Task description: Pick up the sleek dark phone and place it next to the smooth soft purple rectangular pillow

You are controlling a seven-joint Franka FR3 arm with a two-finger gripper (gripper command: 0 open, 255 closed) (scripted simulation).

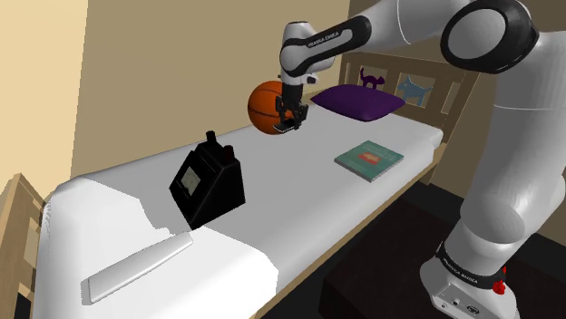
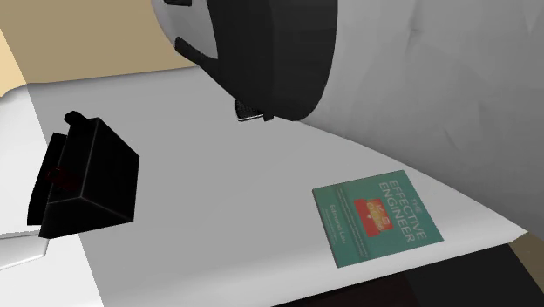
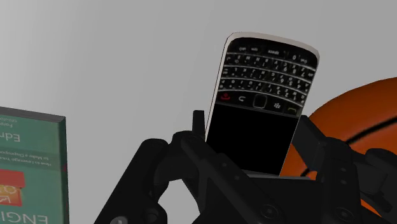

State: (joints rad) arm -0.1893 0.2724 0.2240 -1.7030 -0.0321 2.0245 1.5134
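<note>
A dark phone (image 3: pixel 261 102) with a small keyboard and a black screen is clasped between my gripper's (image 3: pixel 254 149) black fingers (image 3: pixel 198 130). In the shoulder view the gripper (image 1: pixel 290 124) hangs a little above the white bed (image 1: pixel 272 181), shut on the phone (image 1: pixel 285 130), just in front of an orange basketball (image 1: pixel 264 106). The purple pillow (image 1: pixel 359 101) lies at the head of the bed, a short way to the shoulder view's right of the gripper.
A green book (image 1: pixel 368 160) (image 2: pixel 377 216) (image 3: pixel 28 168) lies near the bed's edge. A black boxy device (image 1: pixel 207 184) (image 2: pixel 83 179) stands mid-bed. A flat white slab (image 1: pixel 136 269) lies at the foot end. The basketball (image 3: pixel 356 127) sits close beside the phone.
</note>
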